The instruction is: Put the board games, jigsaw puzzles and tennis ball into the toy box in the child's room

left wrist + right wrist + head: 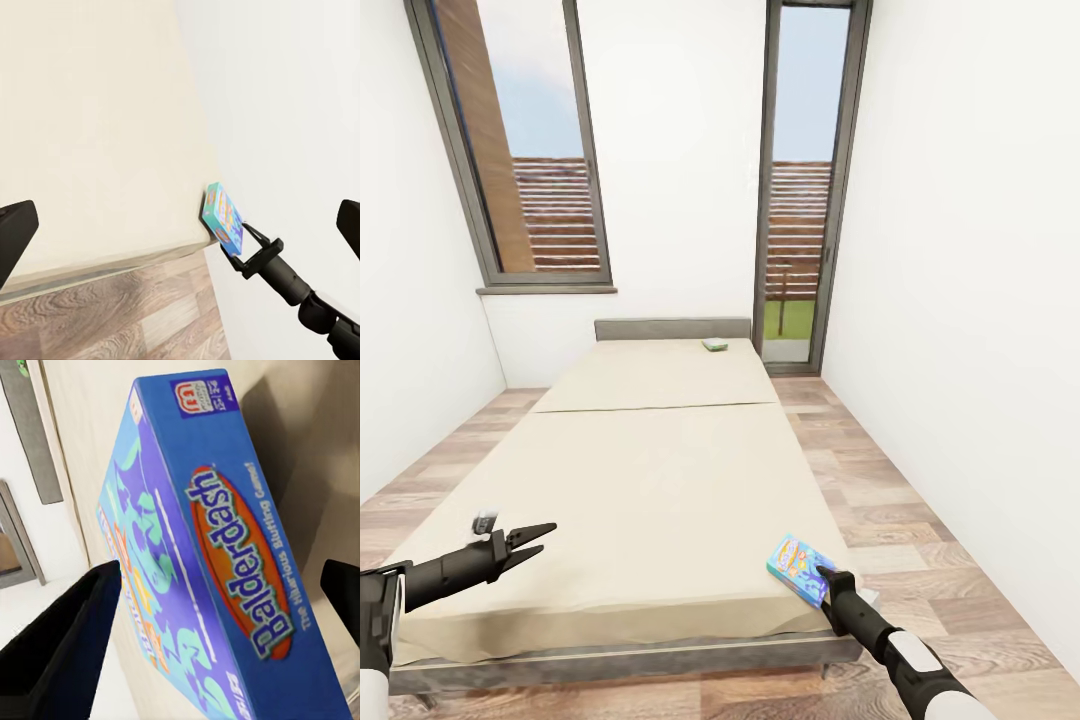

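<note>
At the lower right of the head view the right tool (pixel 823 577) reaches the near right corner of the bed (pixel 660 480), where a blue board game (pixel 801 568) is tilted up at the mattress edge. In the right wrist view this box (pixel 202 547) sits between the two dark fingers (pixel 60 652), its narrow side reading "Balderdash"; the jaws are spread to either side of it, and whether the pads touch the box cannot be told. The left wrist view shows the same box (pixel 223 219) at the bed's corner with the right tool (pixel 244 244) at its end.

At the lower left of the head view the left tool (pixel 532 541) hangs over the near left part of the mattress, its fingers parted and holding nothing.

Further up the frame a seam crosses the cream mattress. Beyond it, near the grey headboard (pixel 672 328) and toward the right, lies a second board game (pixel 714 345), small and green-white. Behind the bed stand a window (pixel 520 150) at the upper left and a tall glass door (pixel 805 180) right of centre, with wood-plank floor (pixel 880 500) along the bed's sides.
</note>
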